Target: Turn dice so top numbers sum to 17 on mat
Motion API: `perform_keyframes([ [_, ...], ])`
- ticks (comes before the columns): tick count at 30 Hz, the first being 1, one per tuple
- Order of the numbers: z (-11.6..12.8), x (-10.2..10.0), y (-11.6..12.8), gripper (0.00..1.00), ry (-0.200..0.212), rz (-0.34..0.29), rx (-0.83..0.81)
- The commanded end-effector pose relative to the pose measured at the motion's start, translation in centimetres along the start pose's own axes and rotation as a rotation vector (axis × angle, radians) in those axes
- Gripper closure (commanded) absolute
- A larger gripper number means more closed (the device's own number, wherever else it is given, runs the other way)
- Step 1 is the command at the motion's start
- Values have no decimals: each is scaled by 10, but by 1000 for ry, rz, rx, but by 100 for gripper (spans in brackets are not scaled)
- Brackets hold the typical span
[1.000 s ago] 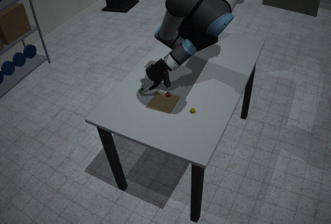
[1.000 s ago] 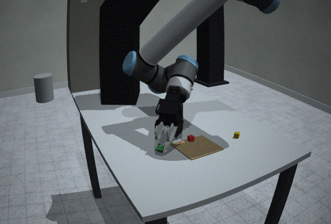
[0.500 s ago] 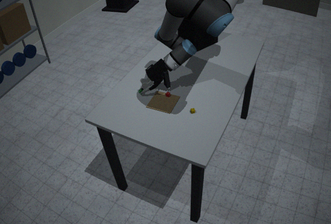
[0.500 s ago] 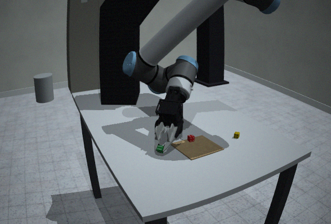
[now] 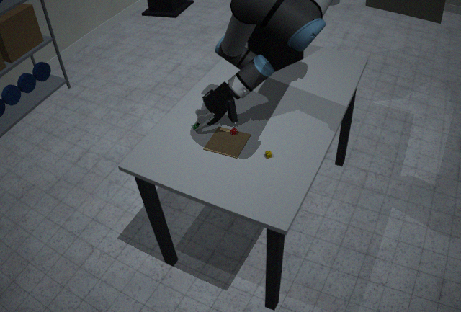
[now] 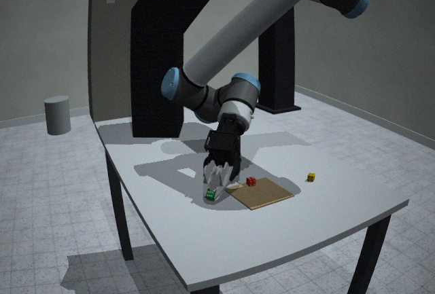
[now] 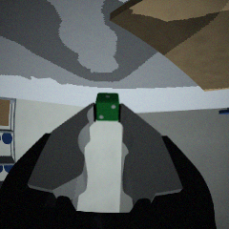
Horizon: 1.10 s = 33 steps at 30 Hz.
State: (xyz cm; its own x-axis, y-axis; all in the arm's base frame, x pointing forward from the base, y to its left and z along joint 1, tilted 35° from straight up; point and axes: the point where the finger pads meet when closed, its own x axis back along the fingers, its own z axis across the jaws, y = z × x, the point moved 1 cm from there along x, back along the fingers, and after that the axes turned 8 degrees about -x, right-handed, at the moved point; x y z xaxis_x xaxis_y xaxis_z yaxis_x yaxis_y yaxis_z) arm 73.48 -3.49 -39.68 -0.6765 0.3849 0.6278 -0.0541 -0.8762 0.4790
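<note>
The pincer [image 6: 213, 192] is clamped on the green die [image 6: 210, 195], which sits pinched at the very tips of its two jaws. In the wrist view the die [image 7: 108, 107] shows a face with two pale pips; the exact count on its other faces is too small to read. The die hangs low over the worktop [image 6: 245, 234], at or just above the surface, and I cannot tell whether it touches.

The relation that matters is die to mat. The brown mat [image 6: 262, 192] lies just beside the green die, its near corner almost at the pincer's tips, yet the die is off the mat, over bare worktop. From the exterior view the mat extends away from the die toward the yellow die [image 6: 310, 176]; in the wrist view its corner [image 7: 191, 33] shows beyond the die and off to one side. The pincer leans down from the arm's side, so a short carry across that corner should bring the die onto the mat.

The red die [image 6: 251, 180] rests on the mat near its far edge. The yellow die stands well apart from the mat, on the side away from the green die.
</note>
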Motion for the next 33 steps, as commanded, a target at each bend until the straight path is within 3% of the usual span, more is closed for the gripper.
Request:
perform_keyframes([
  [1,0,0,0,97,0,0,0],
  [33,-1,-6,-9,97,0,0,0],
])
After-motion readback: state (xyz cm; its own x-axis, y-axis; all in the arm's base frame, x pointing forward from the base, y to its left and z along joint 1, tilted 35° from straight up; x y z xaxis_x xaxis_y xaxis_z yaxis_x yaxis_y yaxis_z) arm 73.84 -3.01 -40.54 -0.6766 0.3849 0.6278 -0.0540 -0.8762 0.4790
